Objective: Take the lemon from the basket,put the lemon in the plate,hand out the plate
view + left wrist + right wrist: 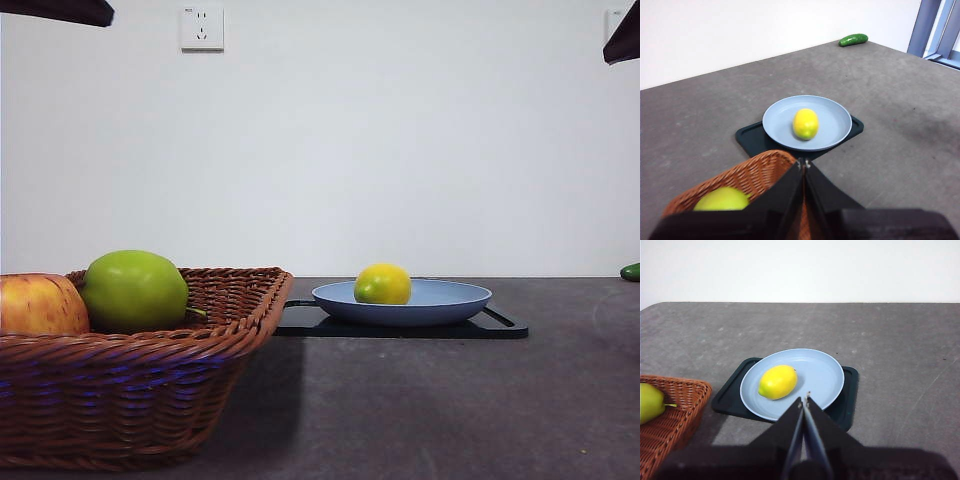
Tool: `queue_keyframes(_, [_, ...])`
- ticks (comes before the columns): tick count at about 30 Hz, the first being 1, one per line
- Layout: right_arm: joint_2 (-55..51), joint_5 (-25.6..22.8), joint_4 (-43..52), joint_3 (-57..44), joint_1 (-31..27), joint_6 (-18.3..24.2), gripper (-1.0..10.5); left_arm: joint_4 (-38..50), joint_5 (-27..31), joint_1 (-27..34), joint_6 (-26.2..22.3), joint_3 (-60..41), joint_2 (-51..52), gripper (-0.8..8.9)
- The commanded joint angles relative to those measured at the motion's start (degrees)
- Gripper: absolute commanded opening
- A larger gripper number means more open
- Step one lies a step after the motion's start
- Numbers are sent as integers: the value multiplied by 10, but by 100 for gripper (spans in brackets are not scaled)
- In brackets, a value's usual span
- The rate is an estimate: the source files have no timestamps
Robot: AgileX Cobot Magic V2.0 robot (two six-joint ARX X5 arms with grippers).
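Yellow lemon (778,382) already laid in the light blue plate (825,375), on a black tray (849,405) beside the basket (150,370).

Both sets of fingers, left gripper (803,162) and right gripper (804,399), are seen pressed closed and empty, held above the desk (450,410). The plate is judged rigid, smooth and probably breakable; its low rim should be pinched and kept level, since the lemon could roll.

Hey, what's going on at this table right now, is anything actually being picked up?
Nothing is being held right now. The lemon already lies in the blue plate, which sits on a black tray. The basket holds a green apple and a red-yellow apple. The left gripper and the right gripper are both shut and empty, above the table. The plate has not been handed out yet.
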State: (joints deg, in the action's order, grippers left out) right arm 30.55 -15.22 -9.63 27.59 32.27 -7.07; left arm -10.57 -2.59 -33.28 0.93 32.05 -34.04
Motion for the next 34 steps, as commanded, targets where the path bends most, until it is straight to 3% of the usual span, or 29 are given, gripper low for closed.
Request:
queue_keyframes(1, [0, -2, 6, 6, 3, -6, 3, -26, 25, 16, -63, 6, 50, 9])
queue_keyframes(6, [-1, -2, 6, 6, 3, -6, 3, -70, 26, 110, -68, -24, 151, 9])
queue_keyframes(12, [-2, -2, 6, 6, 3, -6, 3, -24, 22, 247, -53, -140, 251, 9])
queue_keyframes(17, [-2, -2, 6, 6, 3, -6, 3, 6, 24, 312, -21, -229, 303, 9])
queue_keyframes(25, [-3, -2, 6, 6, 3, -6, 3, 27, 23, 341, 6, -318, 332, 9])
queue_keyframes(34, [-2, -2, 6, 6, 3, -6, 3, 2, 23, 345, 6, -317, 332, 9])
